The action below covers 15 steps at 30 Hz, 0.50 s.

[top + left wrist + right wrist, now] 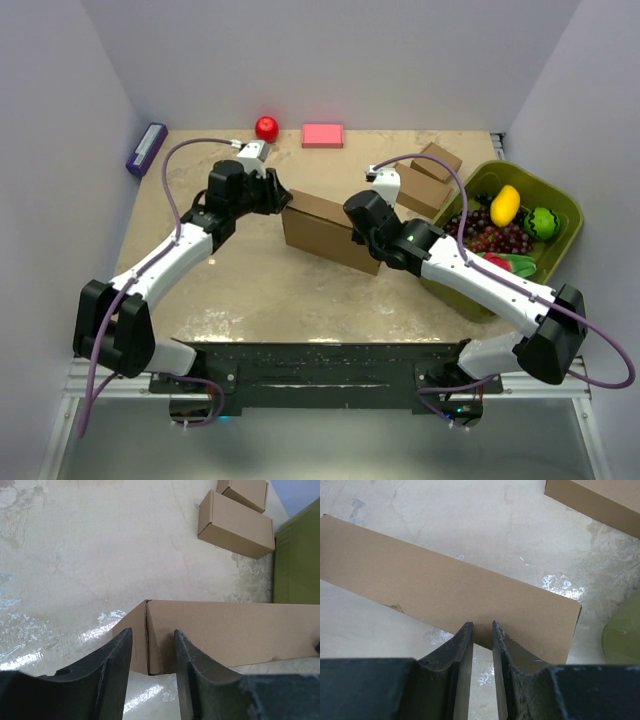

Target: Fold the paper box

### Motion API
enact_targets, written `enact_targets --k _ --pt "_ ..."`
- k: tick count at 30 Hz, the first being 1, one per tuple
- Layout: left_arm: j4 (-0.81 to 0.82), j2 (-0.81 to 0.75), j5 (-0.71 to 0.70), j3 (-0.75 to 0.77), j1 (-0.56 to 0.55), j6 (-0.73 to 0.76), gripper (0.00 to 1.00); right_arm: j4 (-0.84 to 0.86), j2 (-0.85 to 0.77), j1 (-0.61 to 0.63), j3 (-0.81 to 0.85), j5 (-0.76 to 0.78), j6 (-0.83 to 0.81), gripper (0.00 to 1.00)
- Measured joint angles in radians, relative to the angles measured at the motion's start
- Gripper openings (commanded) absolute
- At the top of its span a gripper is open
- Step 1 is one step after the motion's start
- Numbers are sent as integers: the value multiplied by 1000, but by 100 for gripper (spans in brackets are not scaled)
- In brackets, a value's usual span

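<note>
The paper box (322, 228) lies closed in the middle of the table, a long brown cardboard block set at a slant. My left gripper (284, 196) is at its left end. In the left wrist view the box's corner seam (147, 630) shows between the fingers of the left gripper (152, 632), which are apart and open. My right gripper (357, 237) is over the right part of the box. Seen from the right wrist, the box (445, 585) has its near edge at the tips of the right gripper (482, 626). A narrow gap remains between those jaws.
Two small closed brown boxes (432, 178) stand behind the right arm, also seen at the top right from the left wrist as small boxes (235, 525). A green bin (565, 205) of toy fruit is at the right. A red apple (266, 127), a pink block (322, 135) and a purple object (146, 146) sit along the back.
</note>
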Motion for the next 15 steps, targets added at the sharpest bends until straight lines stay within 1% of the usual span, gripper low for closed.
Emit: enact_targets --k 3,7,12,14,15 --pt "37 -19 2 -39 0 -13 36 3 0 0 -1 0 0 26" --pt "102 -35 16 -93 6 -43 34 4 0 0 -4 -5 0 27" --pt "172 -45 51 -142 18 -74 32 -6 1 -1 7 -31 0 44" --pt "184 -46 61 -148 21 -81 32 -50 9 -8 47 -51 -4 51" --pt "187 -46 64 -149 23 -82 32 -81 15 -15 71 -60 -8 53"
